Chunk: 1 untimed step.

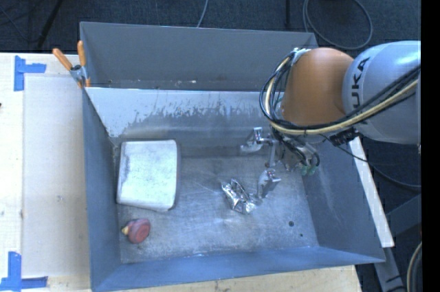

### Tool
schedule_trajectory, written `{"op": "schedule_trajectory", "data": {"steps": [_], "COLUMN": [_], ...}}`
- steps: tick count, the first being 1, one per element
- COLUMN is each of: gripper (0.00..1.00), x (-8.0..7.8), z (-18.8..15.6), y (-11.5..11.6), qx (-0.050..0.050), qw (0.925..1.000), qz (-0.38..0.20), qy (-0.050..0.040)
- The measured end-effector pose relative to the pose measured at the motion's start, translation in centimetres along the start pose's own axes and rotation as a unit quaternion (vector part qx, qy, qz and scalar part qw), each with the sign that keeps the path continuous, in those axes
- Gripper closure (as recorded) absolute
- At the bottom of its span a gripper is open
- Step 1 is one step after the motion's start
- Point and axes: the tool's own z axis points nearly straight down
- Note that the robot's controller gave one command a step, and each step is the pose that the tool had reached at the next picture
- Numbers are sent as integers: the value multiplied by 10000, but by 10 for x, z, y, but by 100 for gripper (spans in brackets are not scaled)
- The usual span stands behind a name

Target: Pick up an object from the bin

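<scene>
Grey metal bin, gripper fingers spread, beside crumpled silver foil lying diagonally, upper-left to lower-right

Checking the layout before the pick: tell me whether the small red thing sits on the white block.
No, the small red thing lies on the bin floor near the white block.

The arm is clad in smooth, rounded, silver-grey shells, and black capital letters, of which "UKA" can be read, are printed beside the wrist. The wrist is capped by a domed orange cover. Black and pale yellow cables are looped around that dome. The gripper is built of bare silvery metal.
</scene>
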Motion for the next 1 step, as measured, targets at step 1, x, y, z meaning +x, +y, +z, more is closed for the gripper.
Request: {"op": "schedule_trajectory", "data": {"steps": [1], "gripper": [0], "x": [17], "z": [45], "y": [64], "qx": [5], "qw": [9993], "qz": [385], "qy": [-16]}}
